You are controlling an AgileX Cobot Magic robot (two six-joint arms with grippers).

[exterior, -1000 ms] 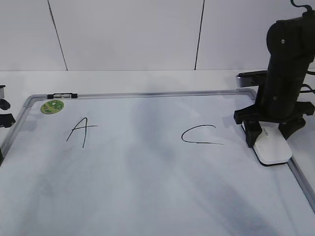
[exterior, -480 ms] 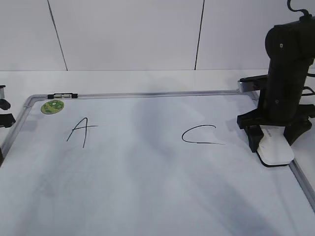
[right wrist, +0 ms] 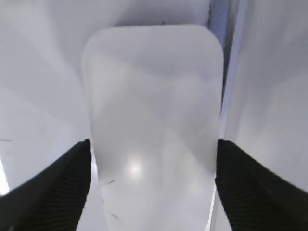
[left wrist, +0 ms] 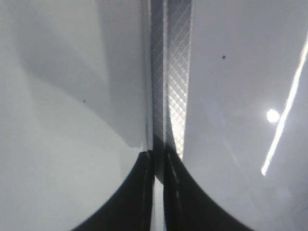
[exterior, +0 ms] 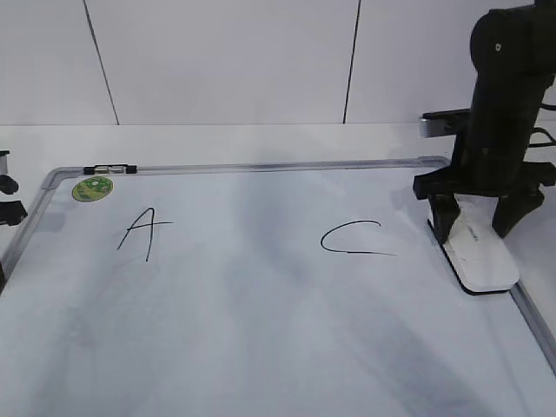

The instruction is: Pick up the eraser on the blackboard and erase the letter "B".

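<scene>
Looking from outside, we saw the eraser (exterior: 479, 255) at the blackboard (exterior: 261, 347) right frame, no "B" visible. Left wrist: our left claw (left wrist: 159, 159) was pressed together. Right wrist: our right claw (right wrist: 151, 159) straddled the eraser, spread; lifting could drag it.

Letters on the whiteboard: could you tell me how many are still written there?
2: the black "A" at left near the green sticker, the black "C" right of centre. No "B" shows between them.

the eraser (right wrist: 154, 130) runs off the right wrist view's lower edge; its lettering is unreadable.
</scene>
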